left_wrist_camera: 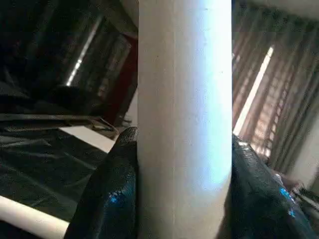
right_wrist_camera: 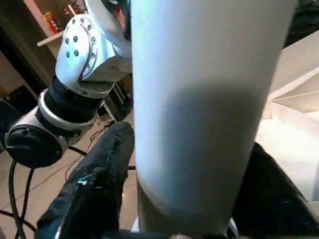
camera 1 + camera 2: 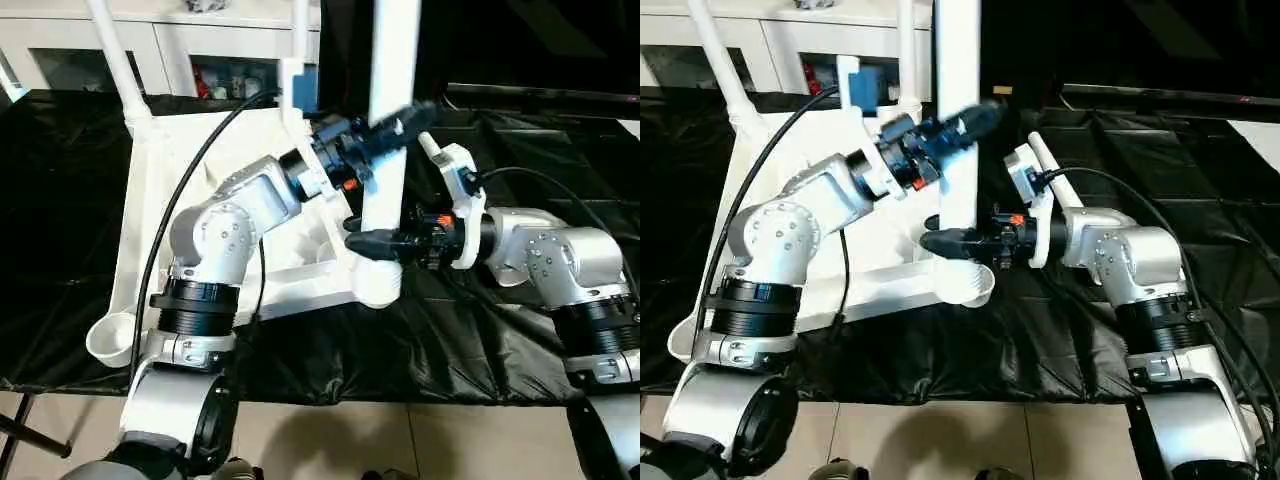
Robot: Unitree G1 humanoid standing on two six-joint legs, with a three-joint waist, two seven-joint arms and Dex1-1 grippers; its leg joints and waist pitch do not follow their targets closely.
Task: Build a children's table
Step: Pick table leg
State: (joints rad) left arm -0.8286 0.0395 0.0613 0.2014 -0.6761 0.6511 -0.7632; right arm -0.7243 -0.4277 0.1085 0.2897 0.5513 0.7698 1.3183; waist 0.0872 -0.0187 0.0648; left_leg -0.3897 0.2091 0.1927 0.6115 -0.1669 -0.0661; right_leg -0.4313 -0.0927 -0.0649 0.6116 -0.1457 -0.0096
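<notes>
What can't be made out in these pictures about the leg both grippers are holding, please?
- Top of the leg: cut off by the upper edge in both eye views.
- Its seating in the corner socket: not clear in either eye view.
- Left gripper: motion-blurred.

Head stereo pair looking down over forearms; wrist cameras close against upright leg (image 1: 184,124)
</notes>
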